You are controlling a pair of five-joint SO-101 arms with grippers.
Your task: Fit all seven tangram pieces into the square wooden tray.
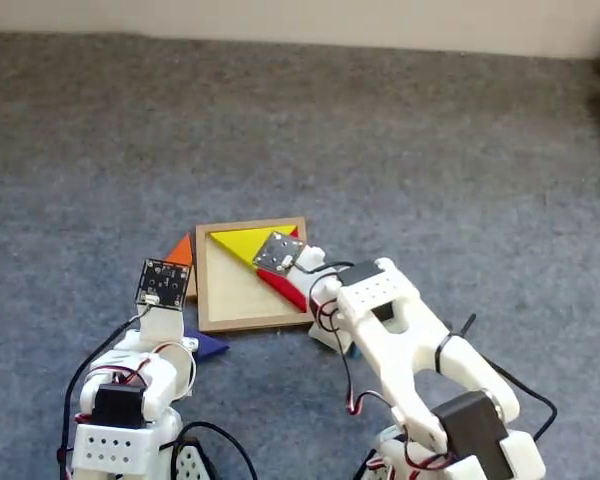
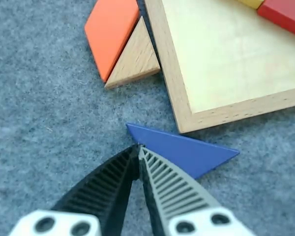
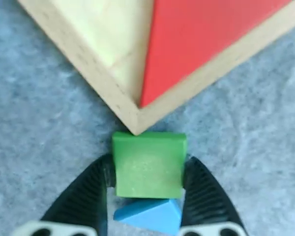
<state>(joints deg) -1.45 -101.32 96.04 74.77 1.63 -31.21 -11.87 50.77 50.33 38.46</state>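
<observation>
**Grey carpet (image 1: 430, 150): two pieces seated in the square wooden tray (image 1: 202, 295), five outside it**

The square wooden tray lies flat on the carpet in front of the two arms, turned slightly askew in the high view. Inside it, the yellow triangle (image 1: 242, 243) has its long edge along the far rim and its apex pointing at the tray's middle. The red triangle (image 1: 283, 288) has its long edge along the rim on the right arm's side. One sharp corner is tucked into the near corner there, and the right wrist covers part of the piece from above.

Just outside that corner, touching its tip, sits the green square (image 3: 148, 155), one flat side turned toward the tray. The right gripper (image 3: 148, 172) is closed onto it, with a finger against each opposite side. The light blue triangle (image 3: 150, 215) lies just behind the square, toward the wrist.

At the tray's other near corner, the dark blue triangle (image 2: 187, 152) lies flat just beside the rim, its long edge facing the near rim at a slight slant. Its sharpest corner touches the tips of the left gripper (image 2: 138, 149), whose fingers are pressed together with nothing between them.

Farther along that side, the bare-wood triangle (image 2: 135, 56) lies just beside the rim. The orange parallelogram (image 2: 110, 34) touches its outer edge, with its long axis running roughly along the rim.
</observation>
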